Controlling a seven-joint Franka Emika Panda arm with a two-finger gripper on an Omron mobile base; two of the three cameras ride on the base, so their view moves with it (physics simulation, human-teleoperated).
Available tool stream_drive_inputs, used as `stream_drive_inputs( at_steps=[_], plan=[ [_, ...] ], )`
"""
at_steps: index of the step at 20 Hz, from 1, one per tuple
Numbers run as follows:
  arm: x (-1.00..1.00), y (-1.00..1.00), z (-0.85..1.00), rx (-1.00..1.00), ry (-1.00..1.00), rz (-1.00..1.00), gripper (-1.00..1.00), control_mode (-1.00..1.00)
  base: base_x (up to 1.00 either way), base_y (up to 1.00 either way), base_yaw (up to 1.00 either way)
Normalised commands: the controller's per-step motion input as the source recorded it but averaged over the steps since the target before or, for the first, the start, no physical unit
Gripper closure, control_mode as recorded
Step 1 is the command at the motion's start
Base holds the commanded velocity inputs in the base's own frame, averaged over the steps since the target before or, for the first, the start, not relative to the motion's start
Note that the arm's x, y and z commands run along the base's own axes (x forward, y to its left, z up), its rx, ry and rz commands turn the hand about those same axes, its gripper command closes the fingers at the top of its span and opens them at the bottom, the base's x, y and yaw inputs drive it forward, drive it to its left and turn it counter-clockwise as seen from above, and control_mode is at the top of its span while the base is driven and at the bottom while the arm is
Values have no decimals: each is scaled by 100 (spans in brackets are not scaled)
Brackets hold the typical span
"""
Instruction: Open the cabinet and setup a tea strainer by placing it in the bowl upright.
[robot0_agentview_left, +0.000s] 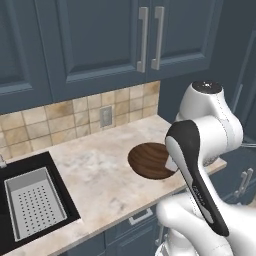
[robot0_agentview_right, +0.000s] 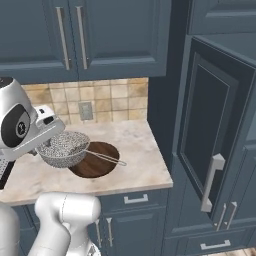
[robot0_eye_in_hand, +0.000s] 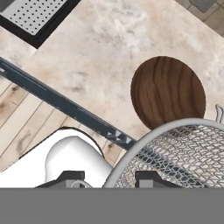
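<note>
The grey perforated sink tray (robot0_agentview_left: 34, 205) sits in the black sink at left. The marbled beige bench (robot0_agentview_right: 135, 145) carries the round, dark-grained wooden bowl (robot0_agentview_right: 97, 162). The gripper (robot0_agentview_right: 46, 134) is closed narrowly on the rim of the tea strainer (robot0_agentview_right: 64, 147), a silver mesh basket held above the bowl's left edge, its thin wire handle extending rightward over the bowl. At right, the slate-blue cabinet (robot0_agentview_right: 210, 150) door stands ajar.

The tea strainer (robot0_agentview_right: 62, 148) is woven of silvery wire mesh; the bowl (robot0_eye_in_hand: 168, 92) is made of dark grained wood; the desk (robot0_agentview_left: 100, 170) is finished in mottled stone.
</note>
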Motion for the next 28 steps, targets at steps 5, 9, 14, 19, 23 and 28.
stream_drive_inputs(
  at_steps=[5,9,14,19,23,28],
  plan=[
    [38,1,-1,0,-4,1,100,-100,10,3,0],
    [53,0,-7,0,-4,7,100,-100,0,0,0],
    [58,2,-29,3,-1,5,100,-100,0,0,0],
    [72,2,-45,0,-1,6,100,-100,0,0,0],
    [68,9,-55,0,-1,5,100,-100,0,0,0],
    [65,10,-57,0,-1,3,100,-100,0,0,0]
  ],
)
